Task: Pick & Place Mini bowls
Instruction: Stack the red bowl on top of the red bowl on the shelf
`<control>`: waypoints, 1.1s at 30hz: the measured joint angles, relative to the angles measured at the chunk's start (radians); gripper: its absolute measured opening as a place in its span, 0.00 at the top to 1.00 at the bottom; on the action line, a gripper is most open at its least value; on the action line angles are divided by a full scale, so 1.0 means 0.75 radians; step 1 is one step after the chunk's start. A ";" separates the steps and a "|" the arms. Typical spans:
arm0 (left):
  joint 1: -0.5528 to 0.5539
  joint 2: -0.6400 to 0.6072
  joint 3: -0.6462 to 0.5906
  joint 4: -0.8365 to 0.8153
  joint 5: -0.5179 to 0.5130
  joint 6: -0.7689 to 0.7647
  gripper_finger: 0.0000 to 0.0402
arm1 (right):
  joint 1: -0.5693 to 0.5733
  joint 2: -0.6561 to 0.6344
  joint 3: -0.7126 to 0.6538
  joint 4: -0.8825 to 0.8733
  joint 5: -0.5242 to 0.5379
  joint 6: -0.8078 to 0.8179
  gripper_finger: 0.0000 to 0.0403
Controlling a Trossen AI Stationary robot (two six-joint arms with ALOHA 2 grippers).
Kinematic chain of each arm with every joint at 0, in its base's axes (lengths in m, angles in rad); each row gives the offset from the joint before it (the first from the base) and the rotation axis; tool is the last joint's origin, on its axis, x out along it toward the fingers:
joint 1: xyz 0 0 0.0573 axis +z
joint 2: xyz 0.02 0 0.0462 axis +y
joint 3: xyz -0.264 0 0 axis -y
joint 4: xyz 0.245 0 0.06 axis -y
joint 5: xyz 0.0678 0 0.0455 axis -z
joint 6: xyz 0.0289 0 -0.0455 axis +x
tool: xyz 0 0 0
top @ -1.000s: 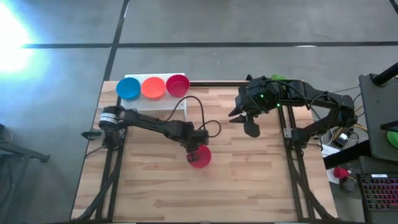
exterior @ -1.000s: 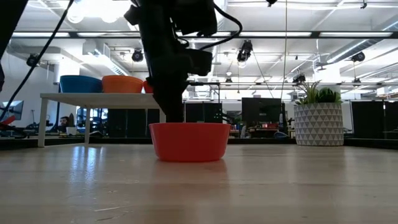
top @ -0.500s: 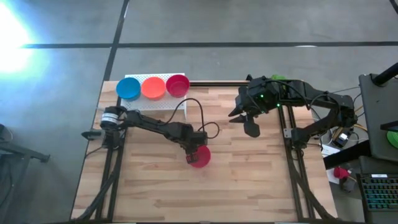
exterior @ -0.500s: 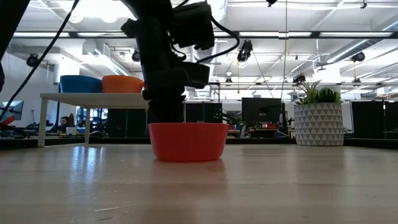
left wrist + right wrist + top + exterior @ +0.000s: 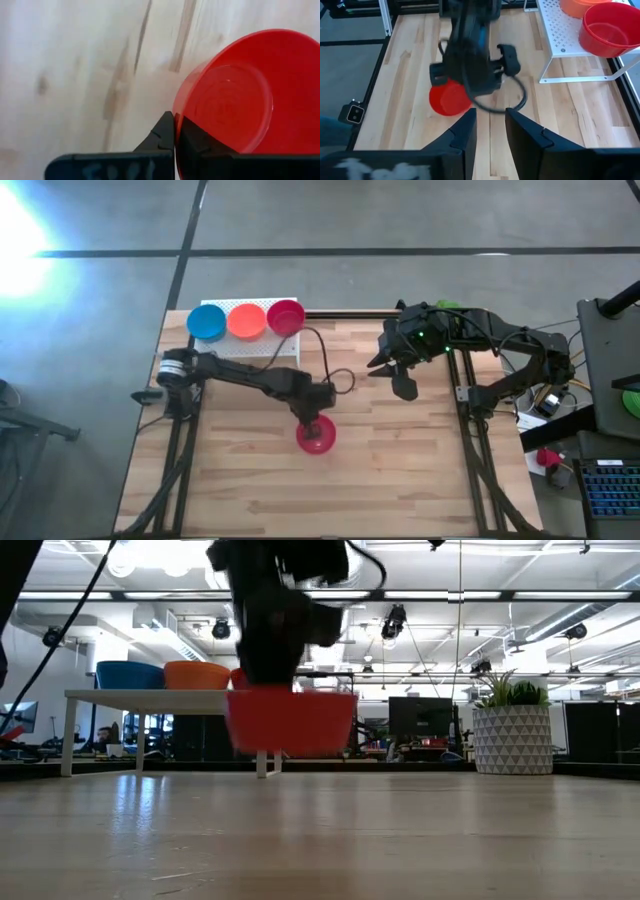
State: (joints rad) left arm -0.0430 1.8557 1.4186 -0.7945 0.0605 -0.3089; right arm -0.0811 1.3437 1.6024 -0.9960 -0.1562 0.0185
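Observation:
A red mini bowl (image 5: 290,722) hangs clear of the wooden table (image 5: 400,470) near its middle, with my left gripper (image 5: 312,420) shut on it. The same bowl (image 5: 318,438) shows just on the near side of the gripper in the high view. A blue bowl (image 5: 207,321), an orange bowl (image 5: 246,320) and another red bowl (image 5: 286,316) stand on a white shelf (image 5: 250,346) at the far left. My right gripper (image 5: 490,127) hovers open and empty above the table's far right part. My left gripper pinches the red bowl's rim (image 5: 176,116) at the bowl's far side, one finger (image 5: 196,144) inside the bowl and one (image 5: 161,136) outside. The fingers slant steeply down from above. The bowl hangs below them, lifted clear of the table, its opening up.
A white patterned pot with a green plant (image 5: 511,738) stands at the far right. The white shelf stands on legs above the table's far left corner. Bare wood lies in front of and to both sides of the held bowl.
My left gripper has taken hold of the red bowl, which stood on the table, and has risen with it. The bowl now hangs clear of the table, shifted a little toward the near and left edges.

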 joint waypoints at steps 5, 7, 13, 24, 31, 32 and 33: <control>0.061 -0.122 0.118 -0.144 -0.016 0.041 1.00 | 0.000 0.000 0.000 0.002 0.000 -0.005 0.78; 0.101 -0.184 0.159 -0.190 -0.023 0.041 1.00 | 0.000 0.000 0.000 0.002 0.000 -0.005 0.78; 0.254 -0.359 0.269 -0.348 -0.148 -0.068 1.00 | 0.000 0.000 0.000 0.006 0.000 -0.020 0.79; 0.585 -0.483 0.420 -0.423 -0.383 -0.185 1.00 | 0.000 0.000 0.000 0.012 0.001 -0.030 0.78; 0.829 -0.480 0.414 -0.423 -0.395 -0.148 1.00 | 0.000 0.000 0.000 0.013 0.001 -0.025 0.79; 0.853 -0.480 0.414 -0.422 -0.393 -0.145 1.00 | 0.000 0.000 0.000 0.013 0.001 -0.025 0.80; 0.873 -0.480 0.414 -0.422 -0.386 -0.144 1.00 | 0.000 0.000 0.000 0.013 0.001 -0.025 0.80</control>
State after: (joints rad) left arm 0.6115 1.4956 1.7291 -1.1110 -0.2288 -0.4168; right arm -0.0811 1.3437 1.6024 -0.9863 -0.1558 -0.0002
